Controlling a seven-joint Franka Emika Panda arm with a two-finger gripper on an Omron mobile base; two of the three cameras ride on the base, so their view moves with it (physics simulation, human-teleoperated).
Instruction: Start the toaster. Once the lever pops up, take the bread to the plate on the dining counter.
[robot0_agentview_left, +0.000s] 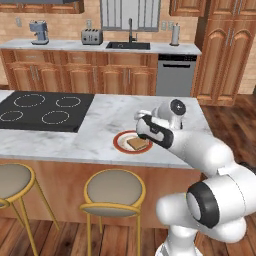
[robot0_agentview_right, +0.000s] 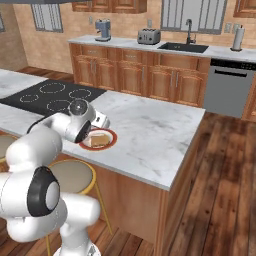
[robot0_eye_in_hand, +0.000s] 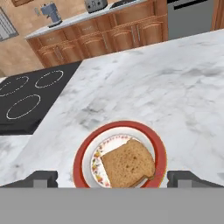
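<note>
The bread (robot0_eye_in_hand: 128, 165), a light-brown slice with a darker crust, lies flat on the red-rimmed plate (robot0_eye_in_hand: 83, 151) near the front edge of the marble dining counter (robot0_eye_in_hand: 175, 87). My gripper (robot0_eye_in_hand: 116, 178) hovers just above it. It is open, with one dark fingertip on each side of the plate and nothing between them. The base views show the hand over the plate (robot0_agentview_left: 120, 142) (robot0_agentview_right: 111, 141), partly covering the bread (robot0_agentview_left: 137, 144) (robot0_agentview_right: 100, 138). The grey toaster (robot0_agentview_left: 92, 36) (robot0_agentview_right: 149, 36) (robot0_eye_in_hand: 96, 4) stands on the far worktop. Its lever is too small to make out.
A black cooktop (robot0_agentview_left: 45, 110) (robot0_eye_in_hand: 22, 100) takes up the counter's left part. On the back worktop are a blue-grey coffee machine (robot0_agentview_left: 39, 32) and a sink (robot0_agentview_left: 128, 45), with a dishwasher (robot0_agentview_left: 175, 75) below. Round stools (robot0_agentview_left: 114, 192) stand in front of the island.
</note>
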